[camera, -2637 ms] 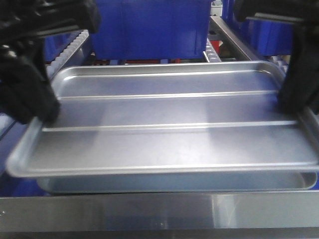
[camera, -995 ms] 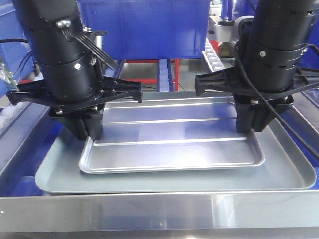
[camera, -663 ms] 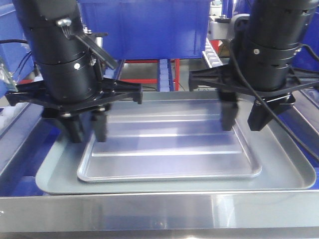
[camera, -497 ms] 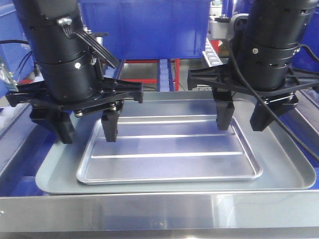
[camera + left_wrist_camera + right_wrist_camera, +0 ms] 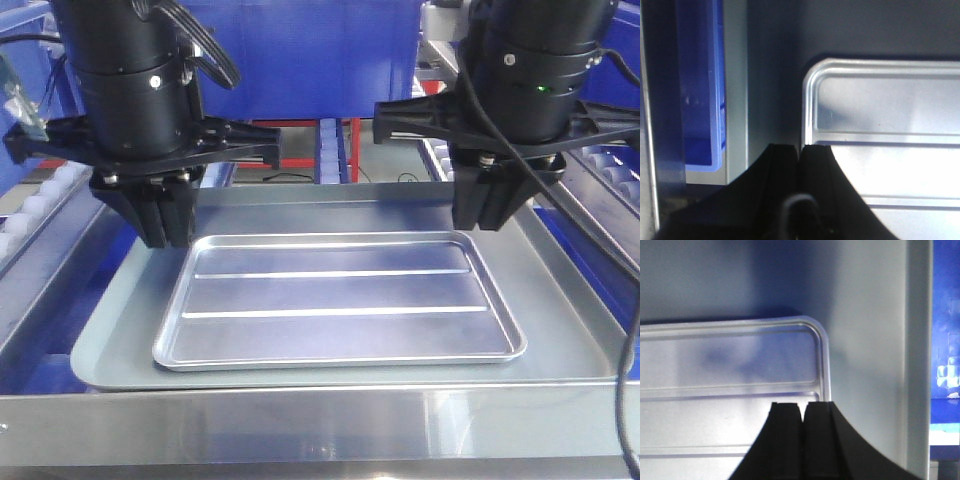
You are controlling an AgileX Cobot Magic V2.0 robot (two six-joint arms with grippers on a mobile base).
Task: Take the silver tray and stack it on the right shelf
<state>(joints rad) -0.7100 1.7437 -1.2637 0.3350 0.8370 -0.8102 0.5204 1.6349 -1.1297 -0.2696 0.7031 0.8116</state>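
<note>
The silver tray (image 5: 340, 300) lies flat inside the larger matte grey tray (image 5: 570, 330), which rests on the right shelf behind its brushed-steel front bar (image 5: 320, 430). My left gripper (image 5: 165, 220) hangs shut and empty just above the silver tray's far left corner. My right gripper (image 5: 485, 205) hangs shut and empty above its far right corner. In the left wrist view the shut gripper (image 5: 800, 147) is over the silver tray's (image 5: 880, 115) left rim. In the right wrist view the shut gripper (image 5: 802, 405) is over the tray's (image 5: 730, 365) right rim.
A big blue bin (image 5: 300, 60) stands behind the trays. White roller tracks run along the left (image 5: 40, 200) and right (image 5: 610, 165) sides. The grey tray floor (image 5: 770, 75) (image 5: 865, 340) surrounds the silver tray. A blue bin edge (image 5: 700, 90) lies left of it.
Both grippers brought the silver tray down onto the grey tray, opened and let it go. They have since risen off it and shut.
</note>
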